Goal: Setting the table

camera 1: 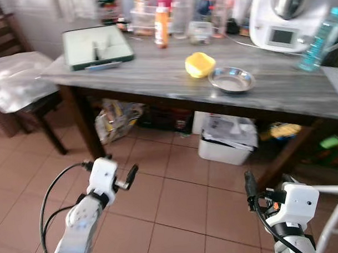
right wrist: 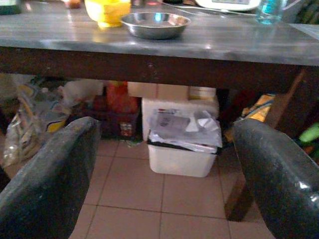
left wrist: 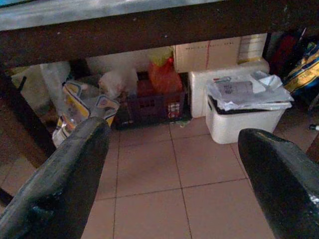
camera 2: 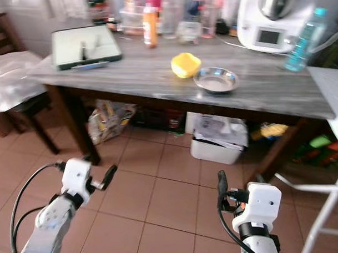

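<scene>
Your left gripper [left wrist: 172, 184] and right gripper [right wrist: 167, 179] at about table-top height, fingers spread wide, empty, round steel bowl [camera 1: 231, 80] touching yellow plastic bowl [camera 1: 199, 64] on grey wooden table [camera 1: 156, 74]

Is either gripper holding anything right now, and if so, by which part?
Nothing is held. The left gripper and right gripper are both open with only tiled floor between their fingers, short of the grey wooden table.

Home kitchen: cluttered table [camera 1: 156, 77], food processor [camera 1: 284, 17], tiled floor [camera 1: 177, 198].
</scene>
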You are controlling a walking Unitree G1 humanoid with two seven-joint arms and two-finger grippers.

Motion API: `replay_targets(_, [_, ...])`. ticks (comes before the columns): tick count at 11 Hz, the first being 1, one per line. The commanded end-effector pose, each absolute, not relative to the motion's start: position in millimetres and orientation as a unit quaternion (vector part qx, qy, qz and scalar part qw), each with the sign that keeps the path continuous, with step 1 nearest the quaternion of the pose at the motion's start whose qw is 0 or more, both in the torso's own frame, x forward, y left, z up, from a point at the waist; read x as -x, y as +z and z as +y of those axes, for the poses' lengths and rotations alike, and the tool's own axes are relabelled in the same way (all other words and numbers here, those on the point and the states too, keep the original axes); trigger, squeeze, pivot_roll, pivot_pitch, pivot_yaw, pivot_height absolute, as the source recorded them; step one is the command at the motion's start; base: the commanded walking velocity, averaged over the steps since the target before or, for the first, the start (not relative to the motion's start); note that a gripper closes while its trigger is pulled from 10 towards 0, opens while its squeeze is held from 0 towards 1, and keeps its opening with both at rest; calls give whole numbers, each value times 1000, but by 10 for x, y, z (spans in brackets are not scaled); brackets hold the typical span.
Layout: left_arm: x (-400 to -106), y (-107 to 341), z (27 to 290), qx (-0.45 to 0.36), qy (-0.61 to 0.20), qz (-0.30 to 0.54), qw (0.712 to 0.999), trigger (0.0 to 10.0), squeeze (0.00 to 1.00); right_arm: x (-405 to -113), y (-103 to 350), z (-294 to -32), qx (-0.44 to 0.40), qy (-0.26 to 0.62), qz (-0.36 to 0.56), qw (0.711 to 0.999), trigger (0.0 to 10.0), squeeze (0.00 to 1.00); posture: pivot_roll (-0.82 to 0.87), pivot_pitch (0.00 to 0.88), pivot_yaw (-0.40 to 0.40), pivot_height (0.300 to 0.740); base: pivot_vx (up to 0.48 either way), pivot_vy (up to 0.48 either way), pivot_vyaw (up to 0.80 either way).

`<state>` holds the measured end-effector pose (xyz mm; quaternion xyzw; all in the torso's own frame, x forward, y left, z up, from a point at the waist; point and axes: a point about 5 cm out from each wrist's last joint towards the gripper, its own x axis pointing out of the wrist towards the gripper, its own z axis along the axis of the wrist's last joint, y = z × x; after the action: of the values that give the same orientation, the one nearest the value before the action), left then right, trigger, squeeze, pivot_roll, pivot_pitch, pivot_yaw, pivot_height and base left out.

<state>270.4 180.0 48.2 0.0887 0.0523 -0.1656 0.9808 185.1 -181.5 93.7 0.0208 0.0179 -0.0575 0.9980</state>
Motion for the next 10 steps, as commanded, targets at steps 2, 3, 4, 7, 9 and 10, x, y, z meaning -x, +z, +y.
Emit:
replay_targets(2, [-2511, 207, 1882, -89, -165, 86, 979, 10000, 0, -1849, 919, -1829, -19, -60, 24, 998, 10000, 0, 5, 66, -13, 740, 0, 0, 0])
replay_targets(3, [-2472, 131, 1904, -91, -165, 98, 977, 10000, 0, -1853, 916, -1820, -20, -59, 25, 998, 10000, 0, 5, 66, -13, 740, 0, 0, 0])
replay_targets(4, [-2403, 27, 1955, -101, -175, 119, 972, 10000, 0, -1856, 909, -1815, -20, -57, 26, 998, 10000, 0, 10, 64, -14, 740, 0, 0, 0])
replay_targets(7, [-2113, -285, 2082, -125, -188, 187, 956, 10000, 0, -1881, 926, -1839, -14, -53, 25, 998, 10000, 0, 8, 61, -28, 740, 0, 0, 0])
replay_targets(9, [-2303, -208, 1977, -100, -155, 155, 971, 10000, 0, -1889, 931, -1859, -10, -53, 24, 998, 10000, 0, 12, 61, -32, 740, 0, 0, 0])
replay_targets(10, [-2335, -201, 1928, -98, -155, 149, 972, 10000, 0, -1898, 926, -1846, -10, -52, 25, 998, 10000, 0, 16, 61, -32, 740, 0, 0, 0])
